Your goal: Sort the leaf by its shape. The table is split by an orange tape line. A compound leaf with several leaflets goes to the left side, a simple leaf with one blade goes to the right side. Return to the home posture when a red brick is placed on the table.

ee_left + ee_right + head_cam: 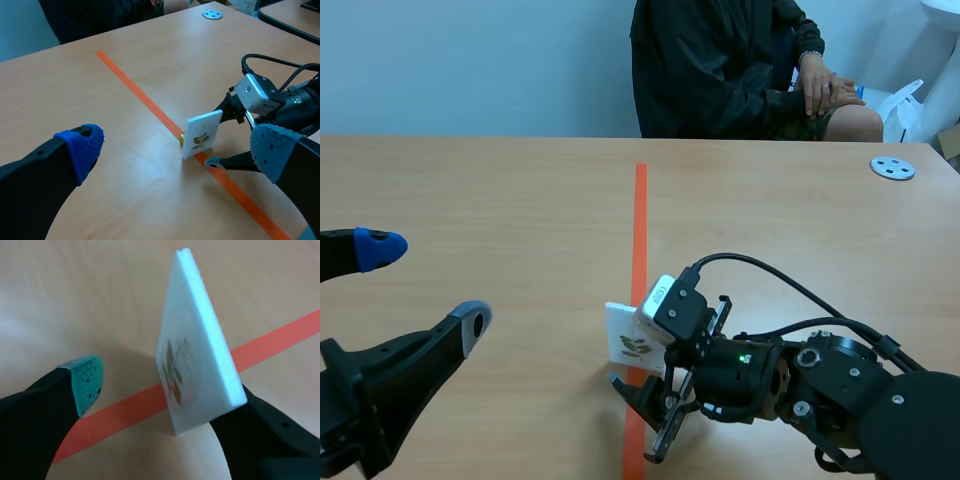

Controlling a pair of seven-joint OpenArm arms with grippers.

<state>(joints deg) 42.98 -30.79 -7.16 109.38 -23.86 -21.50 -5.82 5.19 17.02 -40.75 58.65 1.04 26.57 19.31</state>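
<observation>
White foam card (623,328) showing a several-leaflet leaf (633,348) stood tilted on the orange tape line (640,220), leaning against the spread right gripper (645,415), which probably needed to close squarely before carrying it left.

A robotics lab or test room. A wooden surface (470,200) split by an orange tape line (640,220) has a cabled black robot arm (840,390) over it. A person (720,70) sits opposite, before a plain blue wall (470,60).

You cannot see one pad of the right gripper (646,412): the white card (200,355) covers it. The leaf print (175,372) is blurred. The person (720,70) is cut off above the shoulders.
</observation>
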